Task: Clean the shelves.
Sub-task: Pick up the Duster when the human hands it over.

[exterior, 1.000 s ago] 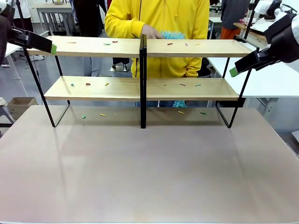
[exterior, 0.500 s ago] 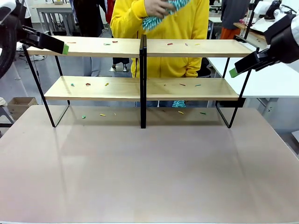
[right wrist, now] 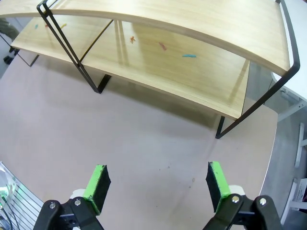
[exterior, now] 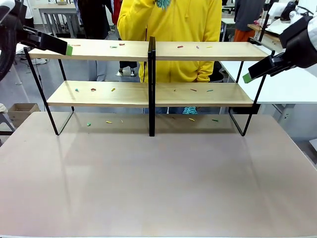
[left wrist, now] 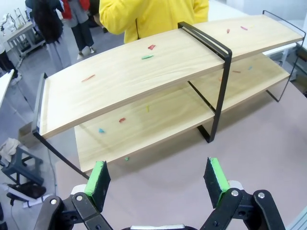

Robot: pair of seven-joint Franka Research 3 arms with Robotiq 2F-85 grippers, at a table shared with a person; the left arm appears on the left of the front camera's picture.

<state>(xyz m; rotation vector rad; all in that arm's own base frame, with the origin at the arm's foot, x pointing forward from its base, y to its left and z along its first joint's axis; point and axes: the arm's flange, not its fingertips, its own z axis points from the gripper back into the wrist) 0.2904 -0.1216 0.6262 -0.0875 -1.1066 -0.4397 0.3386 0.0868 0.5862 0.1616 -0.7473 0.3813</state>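
The shelves (exterior: pixel 133 94) stand across the upper half of the front view, at the far end of the pinkish-grey table (exterior: pixel 158 188), with the black centre upright (exterior: pixel 151 84) splitting the two light-wood boards near the middle of the frame. Small coloured scraps (exterior: pixel 180 46) lie scattered on the upper board, on the lower board and on the table under the rack. Behind the rack, at the top centre, stands a person in a yellow hoodie (exterior: pixel 171 29), with a teal cloth (exterior: pixel 162 3) held up at the very top edge. Another bit of teal striped material (exterior: pixel 189 110) shows just below the lower board, right of the upright. The left gripper (left wrist: pixel 157 178) hangs at the upper left of the front view, its green-tipped finger beside the left end of the upper board. In the left wrist view its green pads (left wrist: pixel 98 178) stand wide apart with nothing between them. The right gripper (right wrist: pixel 156 184) is at the right edge of the front view, near the right end of the rack between the two boards. In the right wrist view its fingers are likewise spread and empty above the bare table.
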